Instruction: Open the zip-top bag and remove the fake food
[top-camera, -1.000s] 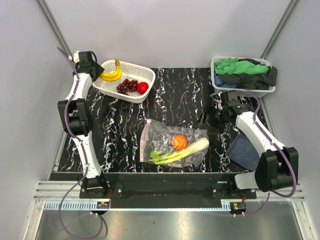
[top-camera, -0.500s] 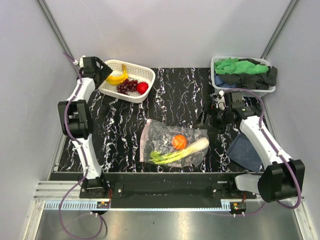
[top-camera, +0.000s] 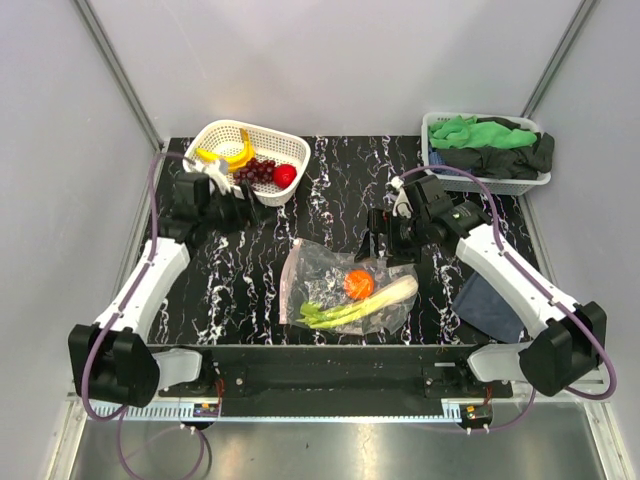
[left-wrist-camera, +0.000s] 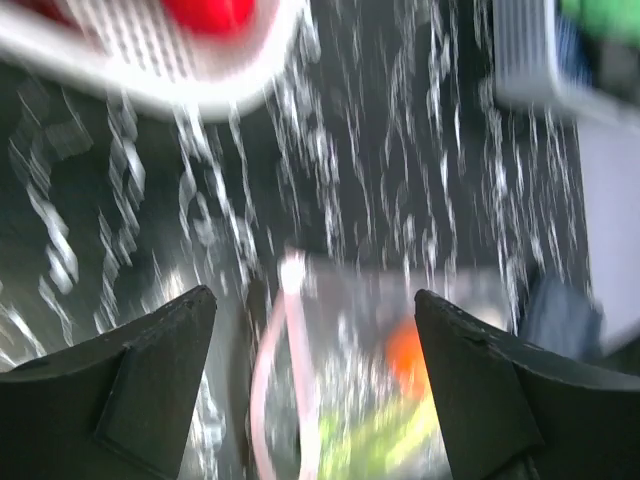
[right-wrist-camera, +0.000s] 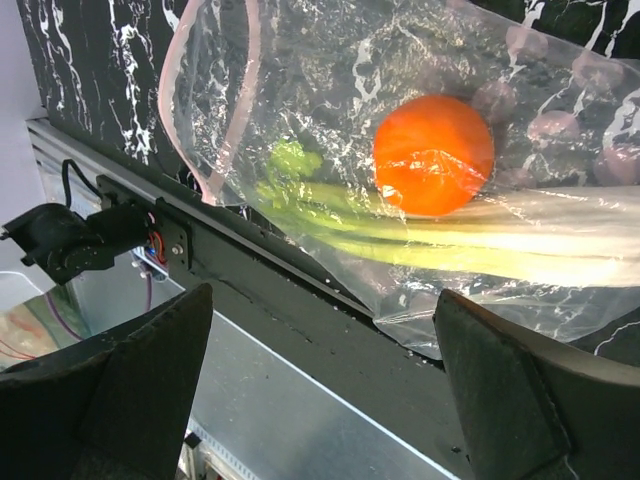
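The clear zip-top bag (top-camera: 340, 280) lies at the table's front centre, its pinkish zip strip (top-camera: 288, 285) on the left. It holds an orange piece (top-camera: 358, 284) and pale-green stalks (top-camera: 360, 305); both show in the right wrist view, the orange piece (right-wrist-camera: 433, 153) above the stalks (right-wrist-camera: 450, 250). The banana (top-camera: 232, 157), grapes (top-camera: 255, 171) and red fruit (top-camera: 285, 175) lie in the white basket (top-camera: 280, 140). My left gripper (top-camera: 248, 212) is open and empty between basket and bag. My right gripper (top-camera: 375, 245) is open above the bag's far edge. The left wrist view is blurred but shows the bag (left-wrist-camera: 360, 400).
A second white basket (top-camera: 436, 166) with green and black cloths (top-camera: 490, 142) stands at the back right. A dark blue cloth (top-camera: 485, 300) lies at the right front under my right arm. The table's front edge and metal rail (right-wrist-camera: 300, 330) lie just below the bag.
My left arm has swung down from the basket's left end toward the table centre, and the banana now lies in the basket. My right gripper has moved left to the bag's far edge.
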